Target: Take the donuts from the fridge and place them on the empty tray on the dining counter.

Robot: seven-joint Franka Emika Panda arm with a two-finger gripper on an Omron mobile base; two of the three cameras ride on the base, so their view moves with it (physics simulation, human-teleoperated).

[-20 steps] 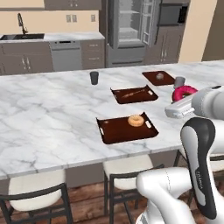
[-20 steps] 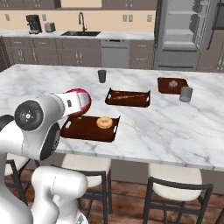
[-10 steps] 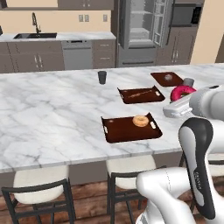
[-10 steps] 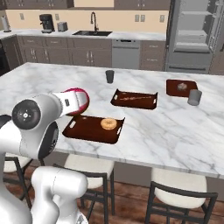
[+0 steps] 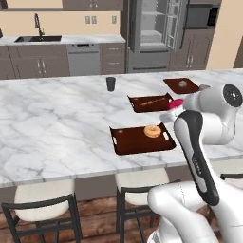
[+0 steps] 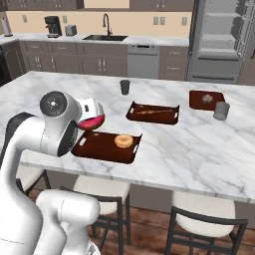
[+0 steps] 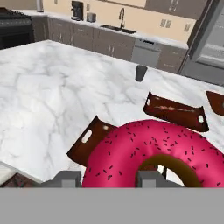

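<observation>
Base has rolled sideways along the dining counter (image 5: 57, 123); tray (image 6: 92, 148) now sits just below and ahead of the gripper (image 6: 92, 115), which stays clenched on the pink donut (image 7: 157, 153). Orange donut (image 5: 152, 131) already trayed. Lowering and release remain.

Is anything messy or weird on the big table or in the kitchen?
Nothing is spilled or broken. One odd thing: the fridge door stands open behind the dining counter. The orange donut lies flat on the tray, and the claw holds the pink donut beside that tray.
</observation>
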